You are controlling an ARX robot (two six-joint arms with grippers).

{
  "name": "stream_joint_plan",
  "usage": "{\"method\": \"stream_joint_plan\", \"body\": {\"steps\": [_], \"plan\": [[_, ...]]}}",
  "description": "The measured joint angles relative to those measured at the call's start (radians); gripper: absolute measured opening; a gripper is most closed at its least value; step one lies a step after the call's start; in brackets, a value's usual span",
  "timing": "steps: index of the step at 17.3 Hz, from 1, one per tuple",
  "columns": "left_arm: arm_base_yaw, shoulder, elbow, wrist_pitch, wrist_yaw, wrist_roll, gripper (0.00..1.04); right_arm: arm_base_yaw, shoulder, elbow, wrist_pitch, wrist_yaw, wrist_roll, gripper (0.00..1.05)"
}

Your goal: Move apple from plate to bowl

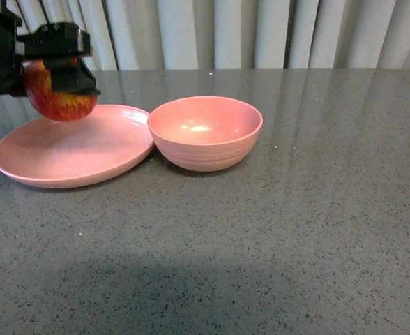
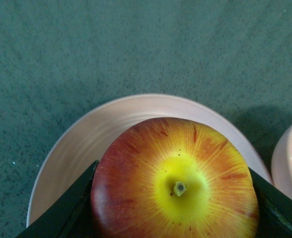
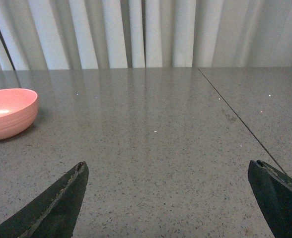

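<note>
gleaming grey table (image 1: pixel 295 230) under plate (image 1: pixel 86 150), curtain (image 1: pixel 261 31) behind

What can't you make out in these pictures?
Front view: the frame's left edge cuts off the rear of the left gripper.
Left wrist view: the red, yellow-streaked apple hides the middle of the shallow pink oval plate, so any gap beneath is unseen.
Right wrist view: the deep round pink bowl is cut by the edge.

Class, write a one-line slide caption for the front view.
Left gripper grips the apple over the plate; the bowl beside it is empty.
</note>
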Motion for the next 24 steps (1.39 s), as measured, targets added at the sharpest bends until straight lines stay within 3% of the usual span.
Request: {"method": "stream_joint_plan", "body": {"steps": [3,6,16,24], "plan": [[-0.199,-0.042,0.101,-0.03,-0.018,0.015,0.69,0.0,0.0,0.0,0.0,0.0,0.0,0.98],[-0.275,-0.001,0.12,-0.021,-0.035,0.014,0.69,0.0,0.0,0.0,0.0,0.0,0.0,0.98],[-0.341,0.067,0.12,-0.006,-0.052,0.006,0.68,0.0,0.0,0.0,0.0,0.0,0.0,0.98],[-0.342,0.134,0.123,0.023,-0.063,-0.017,0.68,0.0,0.0,0.0,0.0,0.0,0.0,0.98]]}}
